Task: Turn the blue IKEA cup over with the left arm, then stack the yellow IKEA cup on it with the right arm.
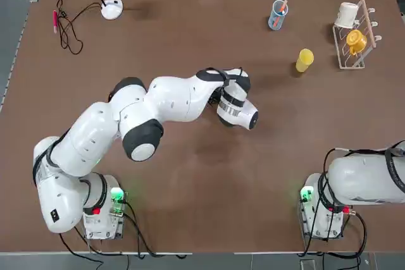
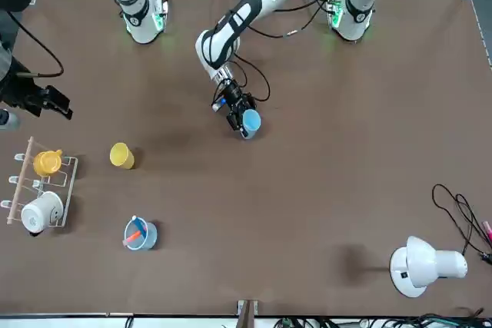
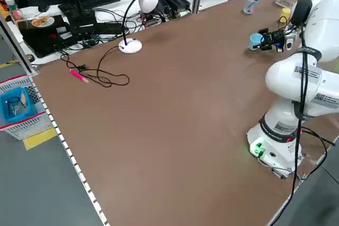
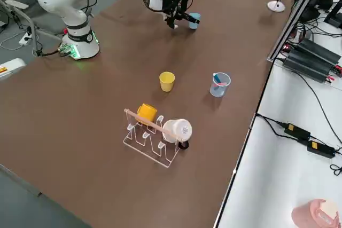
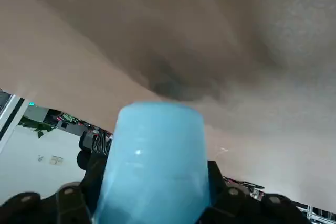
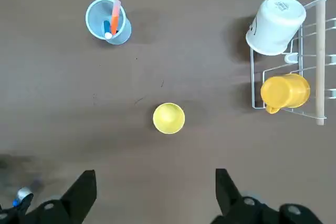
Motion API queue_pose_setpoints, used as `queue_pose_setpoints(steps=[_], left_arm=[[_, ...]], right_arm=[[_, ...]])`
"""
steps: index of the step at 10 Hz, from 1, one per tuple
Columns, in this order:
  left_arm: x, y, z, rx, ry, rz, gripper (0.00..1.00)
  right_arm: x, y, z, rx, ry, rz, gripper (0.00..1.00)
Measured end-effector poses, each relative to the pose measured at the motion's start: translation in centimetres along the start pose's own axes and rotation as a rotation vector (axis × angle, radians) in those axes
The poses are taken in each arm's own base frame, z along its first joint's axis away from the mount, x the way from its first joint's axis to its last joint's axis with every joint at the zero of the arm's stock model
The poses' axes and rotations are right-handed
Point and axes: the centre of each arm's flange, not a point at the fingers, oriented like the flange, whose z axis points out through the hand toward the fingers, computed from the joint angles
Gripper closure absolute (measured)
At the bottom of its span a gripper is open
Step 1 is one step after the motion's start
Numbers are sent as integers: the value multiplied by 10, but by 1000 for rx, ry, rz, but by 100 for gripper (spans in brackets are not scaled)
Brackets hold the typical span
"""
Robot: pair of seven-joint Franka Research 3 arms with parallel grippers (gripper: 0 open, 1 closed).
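Blue cup between the left gripper's fingers, mid-table

The left gripper (image 2: 240, 119) has its black fingers on either side of the blue IKEA cup (image 2: 250, 121) (whether they grip or merely flank it, I cannot tell). The yellow IKEA cup (image 1: 304, 60) stands well apart, near the mug rack (image 1: 354, 36). The right gripper (image 6: 152, 192) hangs wide open, empty, above it.

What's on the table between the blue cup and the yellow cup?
Nothing: bare tabletop between the blue cup and the yellow cup, seen in the front view.
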Motion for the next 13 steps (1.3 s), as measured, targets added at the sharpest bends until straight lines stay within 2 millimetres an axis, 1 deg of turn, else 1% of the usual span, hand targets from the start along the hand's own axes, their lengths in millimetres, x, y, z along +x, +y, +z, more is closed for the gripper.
queue_pose_setpoints(steps=[3, 4, 5, 7, 8, 9, 10, 11, 12, 13], left_arm=[[-1, -1, 0, 0, 1, -3, 9], [-2, -3, -1, 2, 1, -7, 8], [-6, -8, -3, 3, 0, -19, 2], [-23, -21, -8, 0, -15, -51, 1], [-35, -28, -12, -4, -30, -70, 1], [-51, -36, -19, -10, -47, -92, 1], [-73, -45, -28, -25, -64, -124, 1], [-104, -59, -42, -56, -61, -171, 1], [-147, -79, -53, -101, -27, -240, 1], [-205, -106, -54, -157, 29, -332, 1]], right_arm=[[0, 0, 0, 0, 0, 1, 0], [0, 0, 0, 0, 0, 1, 0], [0, 1, 0, 0, 0, 1, 0], [0, 3, 0, 0, -1, 5, 0], [0, 5, 1, 0, -3, 9, 0], [0, 9, 4, -1, -7, 16, 0], [1, 13, 7, -1, -8, 23, 0], [3, 17, 14, -1, -5, 29, 0], [5, 20, 25, -1, 0, 30, 0], [7, 25, 40, -1, 8, 32, 0]])
